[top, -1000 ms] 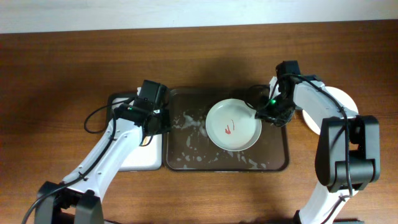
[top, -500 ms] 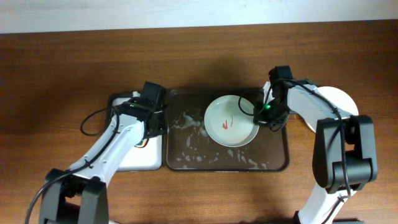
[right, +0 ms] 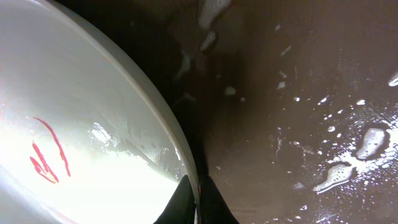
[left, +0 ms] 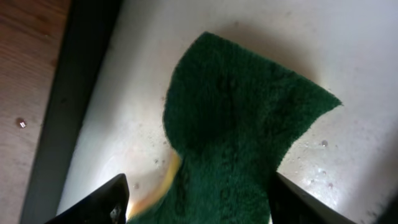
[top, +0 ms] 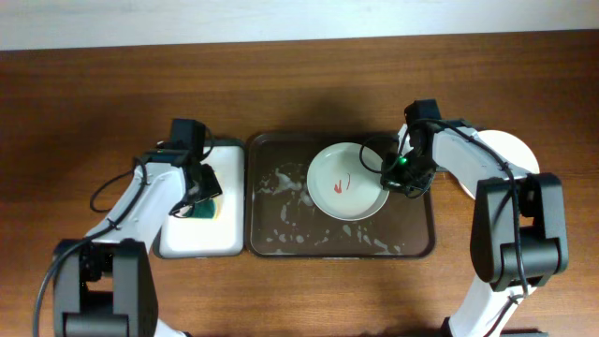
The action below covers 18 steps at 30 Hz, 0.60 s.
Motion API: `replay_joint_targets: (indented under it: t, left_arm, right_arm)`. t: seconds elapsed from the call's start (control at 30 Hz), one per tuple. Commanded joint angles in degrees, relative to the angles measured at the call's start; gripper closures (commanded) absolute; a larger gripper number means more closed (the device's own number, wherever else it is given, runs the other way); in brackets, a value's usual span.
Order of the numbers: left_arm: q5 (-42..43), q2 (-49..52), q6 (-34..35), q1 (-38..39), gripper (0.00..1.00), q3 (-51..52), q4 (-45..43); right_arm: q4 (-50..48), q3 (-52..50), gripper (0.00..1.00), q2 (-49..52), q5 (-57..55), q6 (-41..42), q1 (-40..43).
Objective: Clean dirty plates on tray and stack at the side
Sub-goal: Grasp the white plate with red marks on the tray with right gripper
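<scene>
A pale mint plate with small red smears rests on the dark brown tray, which is wet and foamy. My right gripper is shut on the plate's right rim; in the right wrist view the rim runs between its closed fingertips. My left gripper hangs over the small white tray, open. A green sponge with a yellow underside lies on that tray between its spread fingers.
A white plate lies on the wooden table right of the brown tray, partly hidden by the right arm. The white tray's dark rim borders bare wood on the left. Foam patches dot the brown tray.
My left arm moved left from the brown tray's edge to over the white tray and its gripper opened. My right gripper closed on the plate's rim, and the plate shifted slightly left.
</scene>
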State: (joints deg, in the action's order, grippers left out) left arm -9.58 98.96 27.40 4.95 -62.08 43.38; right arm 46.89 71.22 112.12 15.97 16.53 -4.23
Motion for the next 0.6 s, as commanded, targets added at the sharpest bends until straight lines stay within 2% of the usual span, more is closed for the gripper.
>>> replay_joint_targets:
  t: [0.0,0.1,0.17,0.23,0.3,0.33,0.37,0.5,0.57]
  left_arm:
    - [5.95,3.37,-5.35,-2.03,0.31,0.44,-2.21]
    - [9.77,5.33,-7.8,-2.01,0.36,0.44,-4.35]
    - [9.86,5.62,-7.8,-2.01,0.48,0.44,-4.37]
    - [9.84,5.62,-7.78,-1.95,0.55,0.44,-4.28]
    - [9.84,5.62,-7.78,-1.86,0.76,0.44,-3.91]
    - [9.68,5.62,-7.78,-1.86,0.92,0.44,-3.8]
    - [9.68,5.62,-7.78,-1.86,1.0,0.44,-3.78]
    - [10.29,4.35,-7.8,-1.86,1.0,0.04,-3.67]
    - [13.64,0.7,-9.51,-1.86,1.0,-0.9,-3.93]
  right_arm:
    - [0.46,-1.68,0.96,0.79,-2.67,1.09,-0.31]
    - [0.46,-1.68,0.96,0.79,-2.67,1.09,-0.31]
    - [0.46,-1.68,0.96,0.79,-2.69,1.09,-0.31]
    - [0.46,-1.68,0.96,0.79,-2.69,1.09,-0.31]
    - [0.46,-1.68,0.96,0.79,-2.67,1.09,-0.31]
    - [0.46,-1.68,0.96,0.79,-2.67,1.09,-0.31]
    - [0.48,-1.68,0.96,0.79,-2.69,1.09,-0.31]
    - [0.46,-1.68,0.96,0.79,-2.69,1.09,-0.31]
    - [0.39,-1.68,0.96,0.79,-2.64,1.07,-0.33]
